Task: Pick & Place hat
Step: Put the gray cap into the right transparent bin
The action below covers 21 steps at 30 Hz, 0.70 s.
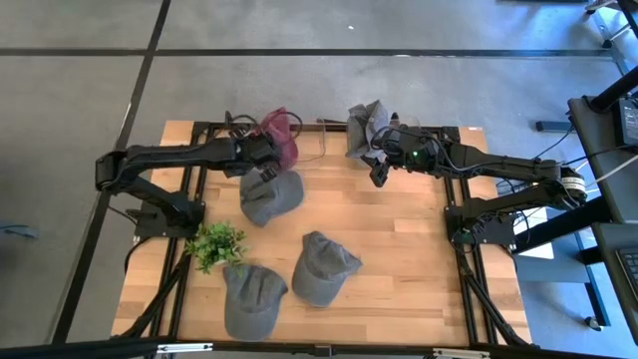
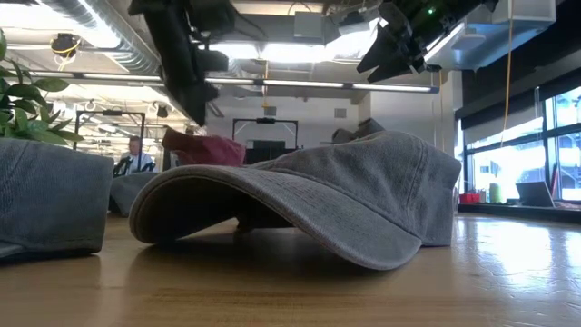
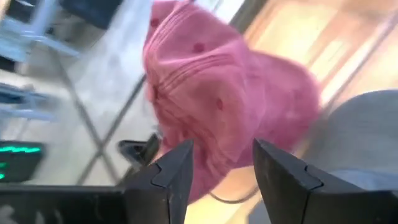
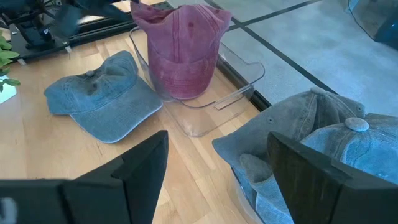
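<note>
Left gripper point(image 1: 263, 152) open, empty, hovering by the red hat point(image 1: 280, 136) on the clear stand at the worktop point(image 1: 399, 249) back edge; I judge place done, next grab the grey hat point(image 1: 269, 194). Right gripper point(image 1: 380, 170) wide open, empty, beside stacked hats point(image 1: 365, 126).

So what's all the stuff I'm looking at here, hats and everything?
Red cap: one, faded red, standing in a clear holder at the table's far edge, left of centre.
Clear holder: one, see-through plastic, under the red cap.
Loose grey caps: three, blue-grey; one just in front of the red cap, two near the front edge.
Stacked grey caps: a pile, blue-grey, far edge, right of centre; count unclear.
Plant: one, green, front left.
Table: one, light wood.
Person: one, far back in the room.
Left claw: open, at the red cap.
Right claw: open, beside the pile.
</note>
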{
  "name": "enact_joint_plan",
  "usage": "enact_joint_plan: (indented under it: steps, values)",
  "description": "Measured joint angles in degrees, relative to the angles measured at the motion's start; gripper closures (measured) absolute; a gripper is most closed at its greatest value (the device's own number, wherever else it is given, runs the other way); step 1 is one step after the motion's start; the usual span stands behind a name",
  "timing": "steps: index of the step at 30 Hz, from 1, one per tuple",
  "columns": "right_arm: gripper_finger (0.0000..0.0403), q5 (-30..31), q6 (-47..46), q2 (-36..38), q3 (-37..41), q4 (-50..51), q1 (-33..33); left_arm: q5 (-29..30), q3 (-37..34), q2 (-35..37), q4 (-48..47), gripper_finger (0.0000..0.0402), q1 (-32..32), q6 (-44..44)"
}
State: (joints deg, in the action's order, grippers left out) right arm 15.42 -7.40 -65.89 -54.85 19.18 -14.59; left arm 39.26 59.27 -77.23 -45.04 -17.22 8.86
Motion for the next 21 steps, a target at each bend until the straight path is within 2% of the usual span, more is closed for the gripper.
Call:
enact_joint_plan:
  steps: [6, 9, 14, 21]
  values:
    - [0.013, 0.0, -0.02, 0.0, 0.0, 0.0, 0.0, -22.62, 0.04, 5.74, -0.15, 0.0244, 0.15, 1.11]
    - [0.013, 0.0, -0.02, 0.0, 0.0, 0.0, 0.0, -28.63, -1.36, 8.38, -0.28, 0.0244, 1.17, 2.62]
    - [0.013, 0.0, 0.07, 0.0, 0.0, 0.0, 0.0, -27.98, -10.9, 14.36, 0.28, 0.0244, 4.4, 6.86]
    - [0.013, 0.01, 0.89, -0.03, 0.0, -0.01, -0.24, -24.95, -24.99, 19.66, 8.38, 0.0244, 7.4, 8.13]
